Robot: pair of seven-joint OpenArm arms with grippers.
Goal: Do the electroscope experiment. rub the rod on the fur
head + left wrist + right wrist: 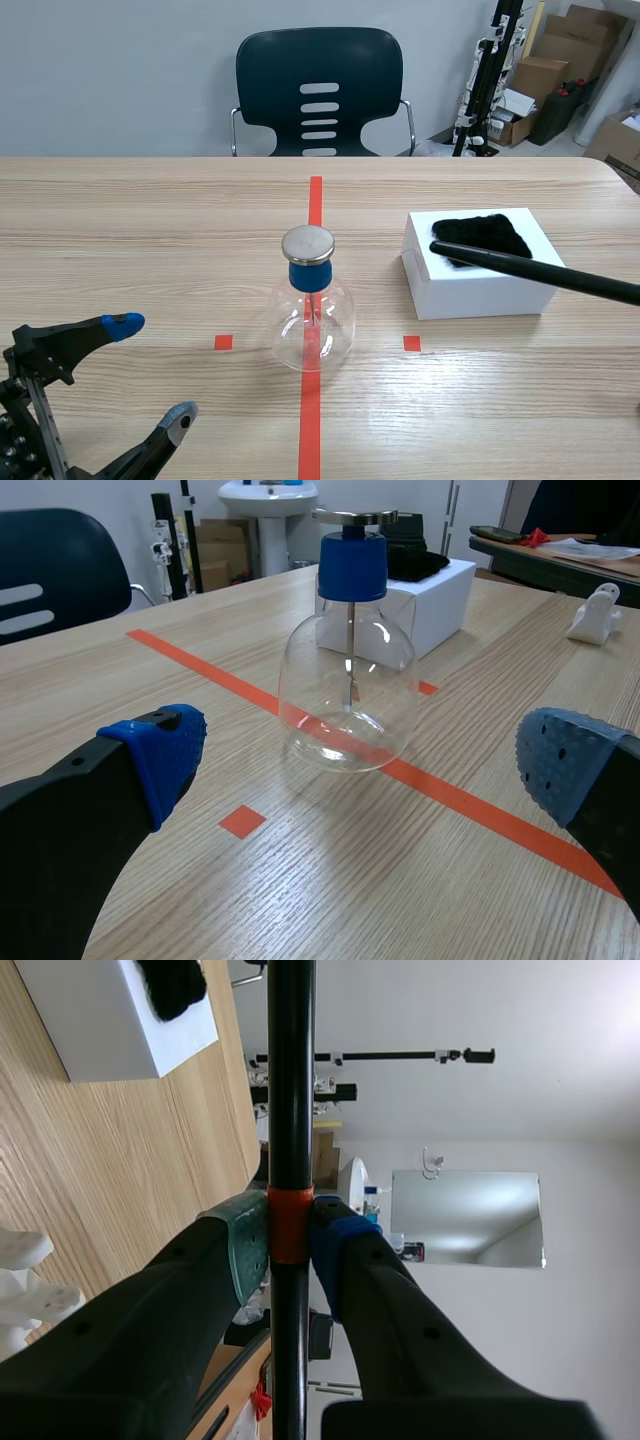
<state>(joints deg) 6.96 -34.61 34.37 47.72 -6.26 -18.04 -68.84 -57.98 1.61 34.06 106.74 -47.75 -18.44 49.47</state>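
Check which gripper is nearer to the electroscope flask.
Left. The left gripper sits open facing the electroscope flask, just short of it. The right gripper, shut on the black rod, is out past the white box, outside the scene view.

black rod [530, 270] tip against black fur [487, 234]

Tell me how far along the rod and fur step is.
Done: the right gripper is shut on the rod at its orange band. In hand: the rod's tip is over the fur on the white box; contact can't be confirmed. Probably left: the rubbing strokes, then taking the rod to the flask, which the open left gripper is near.
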